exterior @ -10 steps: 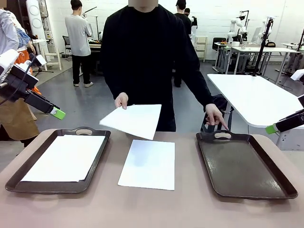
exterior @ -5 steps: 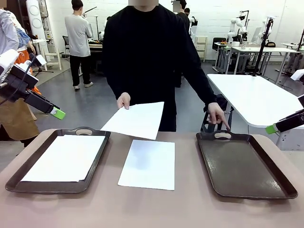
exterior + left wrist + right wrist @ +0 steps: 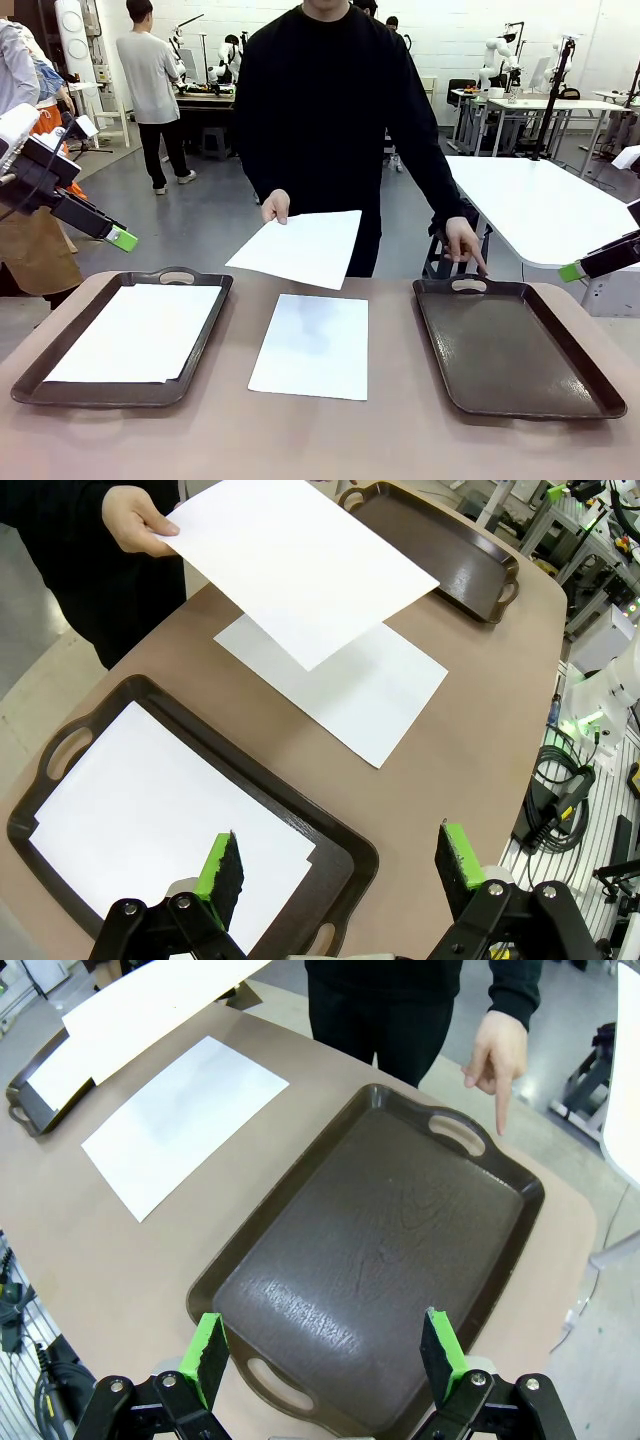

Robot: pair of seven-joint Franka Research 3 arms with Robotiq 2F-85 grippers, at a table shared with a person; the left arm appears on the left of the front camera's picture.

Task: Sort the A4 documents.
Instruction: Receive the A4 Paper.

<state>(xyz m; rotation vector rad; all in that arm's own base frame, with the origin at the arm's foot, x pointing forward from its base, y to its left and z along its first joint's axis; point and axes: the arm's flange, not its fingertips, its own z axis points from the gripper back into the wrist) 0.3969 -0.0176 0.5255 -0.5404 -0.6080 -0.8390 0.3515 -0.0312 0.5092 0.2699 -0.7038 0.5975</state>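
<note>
A person across the table holds one white A4 sheet in the air over the table's far middle, gripped at its corner by a hand. That held sheet also appears in the left wrist view. A second sheet lies flat on the table's middle. A third sheet lies in the left brown tray. The person's other hand points a finger at the far rim of the bare right brown tray. My left gripper hangs open high above the left tray. My right gripper hangs open above the right tray.
A white table stands behind at the right. Other people and benches fill the room farther back. Cables hang beside the table's edge in the left wrist view. Bare tabletop runs along the near edge.
The person has shifted slightly to the right, carrying the held sheet a little right and higher. The pointing hand stays at the right tray's rim. Neither arm has moved.
</note>
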